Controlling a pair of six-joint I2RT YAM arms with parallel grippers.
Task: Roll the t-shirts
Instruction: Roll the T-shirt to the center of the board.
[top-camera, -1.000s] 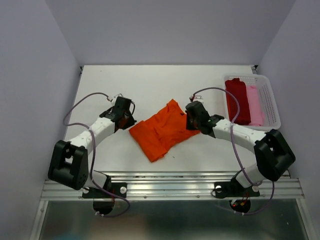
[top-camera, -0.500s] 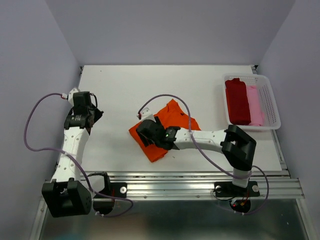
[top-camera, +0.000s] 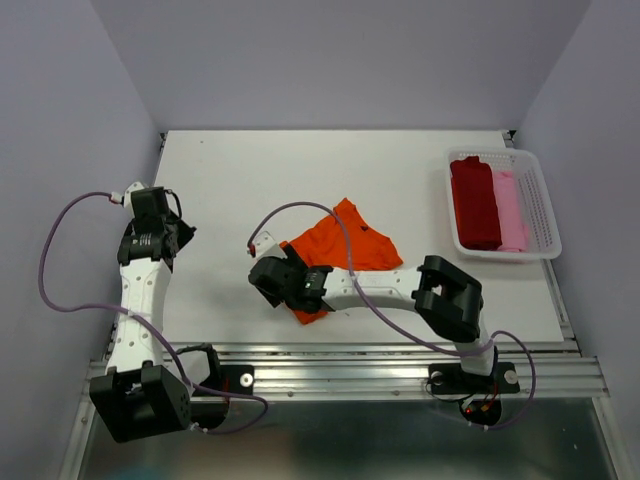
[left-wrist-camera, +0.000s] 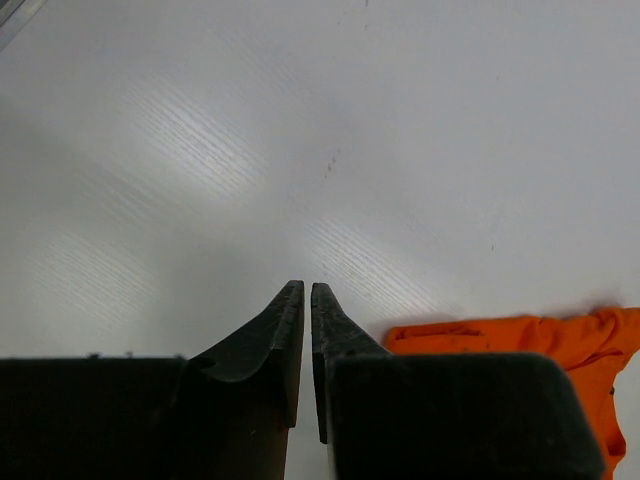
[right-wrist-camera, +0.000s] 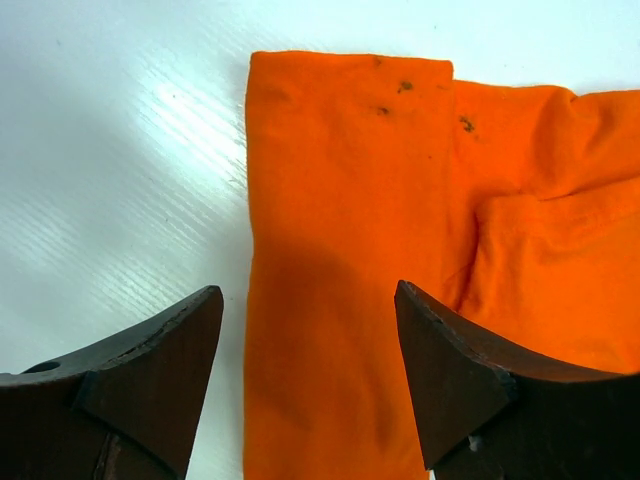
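Note:
The orange t-shirt (top-camera: 345, 245) lies crumpled on the white table (top-camera: 300, 170), near its middle. My right gripper (top-camera: 272, 282) has reached across to the shirt's near left corner. In the right wrist view it (right-wrist-camera: 308, 290) is wide open just above the orange cloth (right-wrist-camera: 350, 200), straddling a folded edge and holding nothing. My left gripper (top-camera: 172, 238) is off at the table's left side, well clear of the shirt. In the left wrist view its jaws (left-wrist-camera: 299, 285) stand a narrow slit apart with nothing between them. The orange shirt (left-wrist-camera: 520, 330) shows at the lower right there.
A white lattice basket (top-camera: 545, 215) stands at the right edge of the table, with a dark red t-shirt (top-camera: 475, 200) and a pale pink t-shirt (top-camera: 510, 210) rolled side by side inside it. The right arm's cable (top-camera: 300, 215) arcs over the orange shirt.
My left arm has swung away from the shirt to the table's left side. My right arm has crossed over to the shirt's left corner. My right gripper has opened wide.

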